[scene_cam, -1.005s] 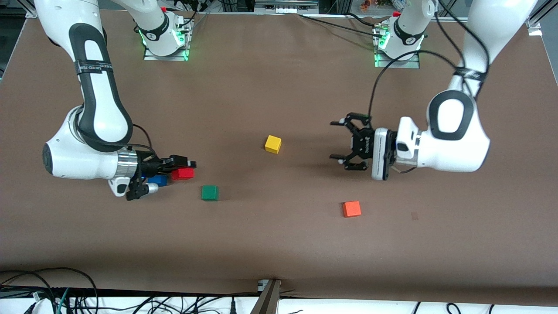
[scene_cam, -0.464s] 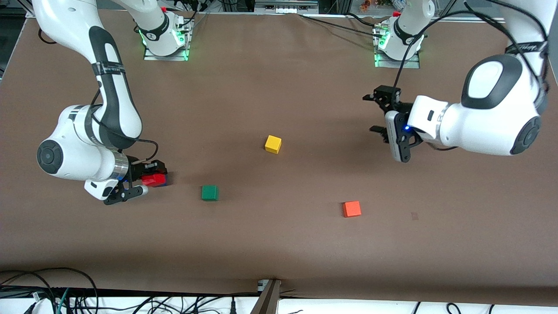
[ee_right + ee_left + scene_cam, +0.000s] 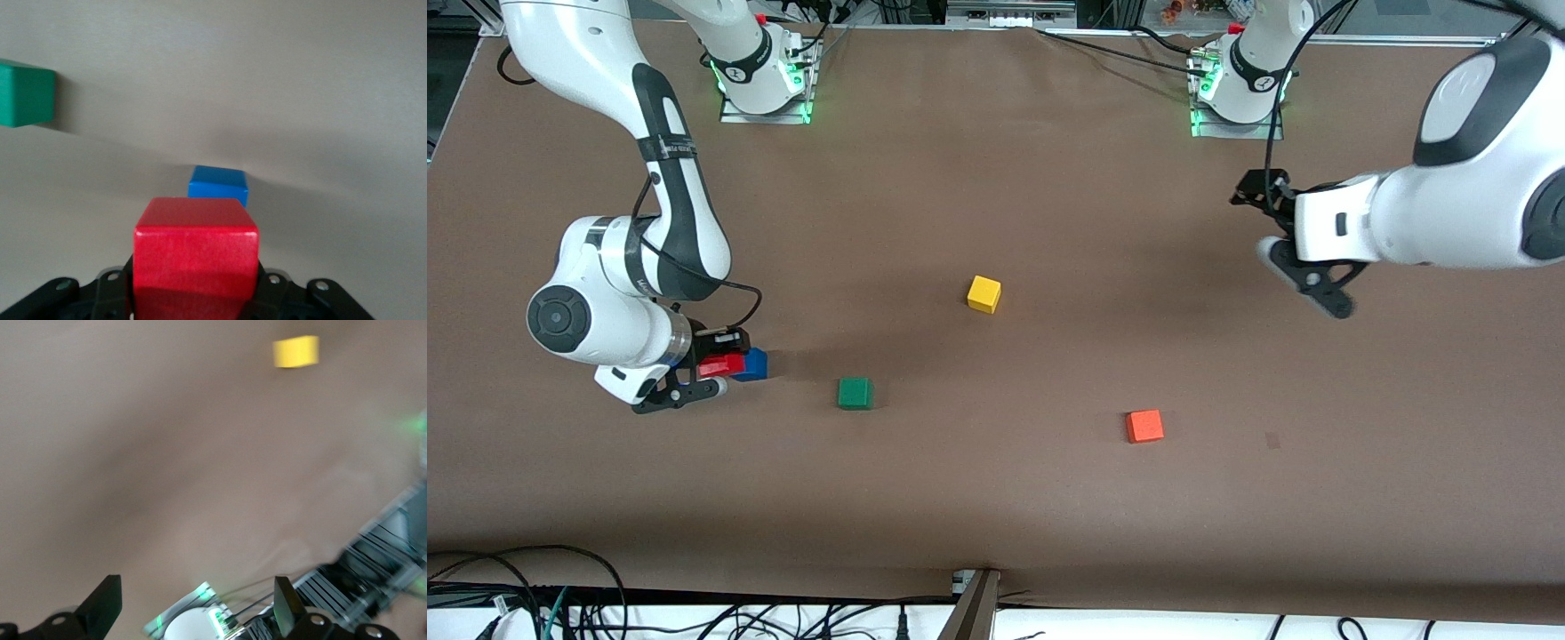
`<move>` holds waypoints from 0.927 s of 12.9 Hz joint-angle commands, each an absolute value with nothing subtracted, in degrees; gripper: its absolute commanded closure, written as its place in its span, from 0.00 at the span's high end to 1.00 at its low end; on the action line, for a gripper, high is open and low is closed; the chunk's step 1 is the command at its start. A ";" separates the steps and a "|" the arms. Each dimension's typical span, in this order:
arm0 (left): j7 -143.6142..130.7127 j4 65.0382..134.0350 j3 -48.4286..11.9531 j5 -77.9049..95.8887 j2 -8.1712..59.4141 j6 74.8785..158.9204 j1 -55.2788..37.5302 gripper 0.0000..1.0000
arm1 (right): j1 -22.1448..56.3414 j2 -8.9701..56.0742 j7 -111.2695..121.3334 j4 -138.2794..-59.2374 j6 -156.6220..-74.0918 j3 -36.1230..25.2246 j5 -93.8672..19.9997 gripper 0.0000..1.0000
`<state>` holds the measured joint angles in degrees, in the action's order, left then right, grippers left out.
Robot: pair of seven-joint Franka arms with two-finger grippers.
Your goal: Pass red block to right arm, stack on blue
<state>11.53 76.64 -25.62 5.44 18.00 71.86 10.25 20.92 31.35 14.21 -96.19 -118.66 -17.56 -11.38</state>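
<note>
toward the right arm's end of the desk, your right gripper [image 3: 725,354] is pinching the red block [image 3: 721,365] just above and beside the blue block [image 3: 751,364]; in the right wrist view the red block [image 3: 195,253] sits between the jaws with the blue block [image 3: 218,186] ahead of it, not yet underneath. your risk is a misaligned drop: if you let go while the red block overlaps only one edge of the blue, it will likely tip off or nudge the blue aside, and coming down too low could shove the blue along the desk [image 3: 996,498]. the left gripper [image 3: 1272,218] hangs spread and empty over the left arm's end of the desk, still moving away. count one red, one blue, one green block [image 3: 855,393] at about four o'clock from the blue, one yellow block [image 3: 984,293] at two o'clock, one orange block [image 3: 1144,426], and two arms.
</note>
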 commanded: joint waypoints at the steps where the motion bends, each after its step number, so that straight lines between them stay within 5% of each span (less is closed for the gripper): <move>1: 6.59 76.90 -25.32 -2.71 12.93 71.10 9.49 1.00 | 21.71 27.95 13.54 -104.04 -125.92 -18.11 -9.50 0.07; 6: 6.33 90.48 -3.99 -2.64 1.61 84.77 -2.80 1.00 | 22.32 28.21 9.42 -106.26 -130.34 -18.02 -9.41 0.07; 8: 4.93 98.32 -3.78 -2.64 -3.15 93.57 -2.55 1.00 | 22.32 28.39 9.40 -106.43 -131.21 -17.93 -9.40 0.07; 12: 1.05 100.63 -3.87 -2.55 -3.34 95.71 -0.09 1.00 | 22.85 28.92 9.32 -108.28 -134.20 -17.93 -9.49 0.07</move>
